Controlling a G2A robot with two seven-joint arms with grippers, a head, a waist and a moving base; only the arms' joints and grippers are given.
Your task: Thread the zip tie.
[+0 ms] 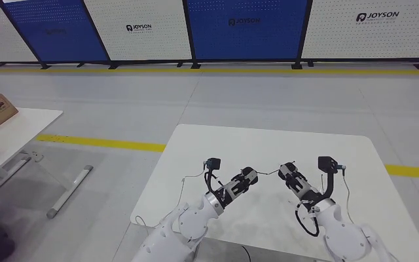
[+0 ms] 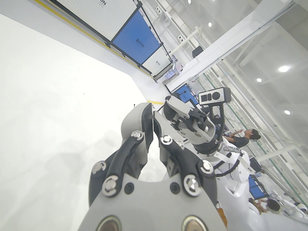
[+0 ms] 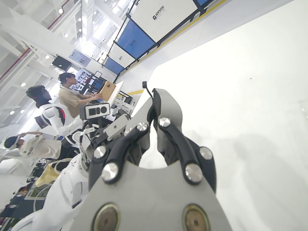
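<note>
White tabletop (image 1: 327, 150) carries both arms in your top view. The left gripper (image 1: 252, 174) and the right gripper (image 1: 283, 171) face each other tip to tip near the table's middle. A thin black zip tie (image 1: 268, 173) bridges the small gap between them and is held off the surface. It runs right up to the left gripper's tips.

Turn to your left wrist view: the left gripper (image 2: 152, 115) has its ribbed pads (image 2: 146, 121) pressed together. Whether the tie's strap sits between them is too fine to make out. The right gripper stands just beyond it, over the white table (image 2: 48, 85).

In your right wrist view, the right gripper (image 3: 154, 98) is pinched tight on the zip tie (image 3: 148, 90). A short length of black strap rises out past its fingertips. The tie's square head (image 3: 144, 84) sits free at the top, above the table's edge (image 3: 156, 69).
</note>
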